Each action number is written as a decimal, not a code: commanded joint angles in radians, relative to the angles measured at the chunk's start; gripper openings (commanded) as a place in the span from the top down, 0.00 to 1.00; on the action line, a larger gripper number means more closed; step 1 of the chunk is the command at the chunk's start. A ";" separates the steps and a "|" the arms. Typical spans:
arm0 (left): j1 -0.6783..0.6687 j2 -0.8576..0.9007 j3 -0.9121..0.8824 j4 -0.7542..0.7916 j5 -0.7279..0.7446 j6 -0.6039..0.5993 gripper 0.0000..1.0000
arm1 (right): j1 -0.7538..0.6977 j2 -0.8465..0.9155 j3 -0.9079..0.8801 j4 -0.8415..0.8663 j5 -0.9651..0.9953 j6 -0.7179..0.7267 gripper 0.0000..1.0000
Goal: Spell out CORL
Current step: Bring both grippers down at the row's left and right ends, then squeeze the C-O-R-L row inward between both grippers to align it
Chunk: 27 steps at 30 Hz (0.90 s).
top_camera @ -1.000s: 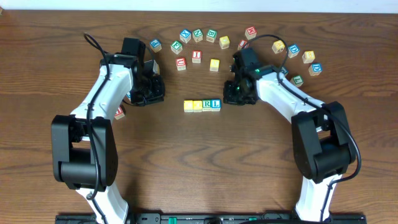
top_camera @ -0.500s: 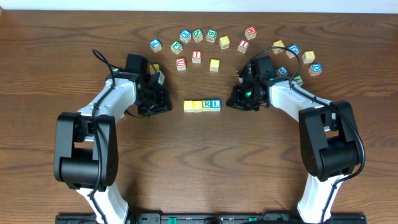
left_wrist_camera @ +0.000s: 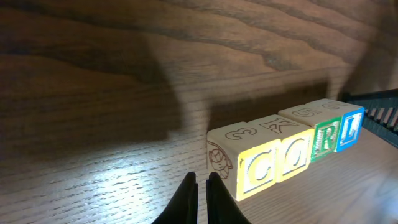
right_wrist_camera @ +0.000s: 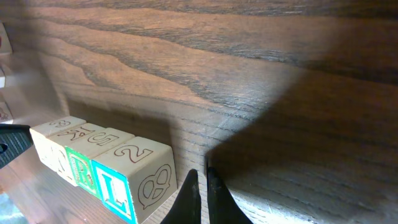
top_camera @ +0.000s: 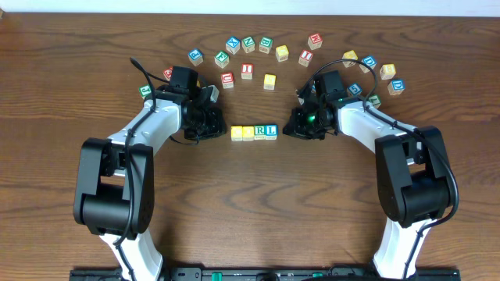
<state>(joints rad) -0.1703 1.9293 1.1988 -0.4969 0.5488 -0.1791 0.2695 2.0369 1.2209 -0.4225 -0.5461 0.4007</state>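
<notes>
Row [left_wrist_camera: 292, 152] reads CORL and lies between both grippers. Left gripper [left_wrist_camera: 202, 186] clenched, empty, just beside its C end. Right gripper [right_wrist_camera: 200, 186] likewise at its L end, probably bracketing the row to square it.

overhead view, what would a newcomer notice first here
A tight row of four blocks reading CORL sits mid-table. The shut left gripper and shut right gripper sit low beside its two ends, and loose letter blocks arc across the far side.
</notes>
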 commanded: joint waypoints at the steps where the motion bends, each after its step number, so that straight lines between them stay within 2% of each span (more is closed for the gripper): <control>1: -0.002 0.018 -0.009 -0.002 0.047 0.017 0.93 | 0.010 -0.022 -0.008 -0.003 -0.013 -0.017 0.99; 11: -0.077 0.032 -0.010 -0.006 0.022 0.018 0.93 | 0.011 -0.022 -0.008 -0.005 -0.010 -0.017 0.99; 27: -0.077 0.037 -0.010 0.013 0.019 0.008 0.92 | 0.014 -0.022 -0.008 -0.005 -0.007 -0.024 0.99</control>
<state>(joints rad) -0.2489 1.9491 1.1988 -0.4911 0.5694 -0.1795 0.2733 2.0369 1.2209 -0.4263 -0.5423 0.3965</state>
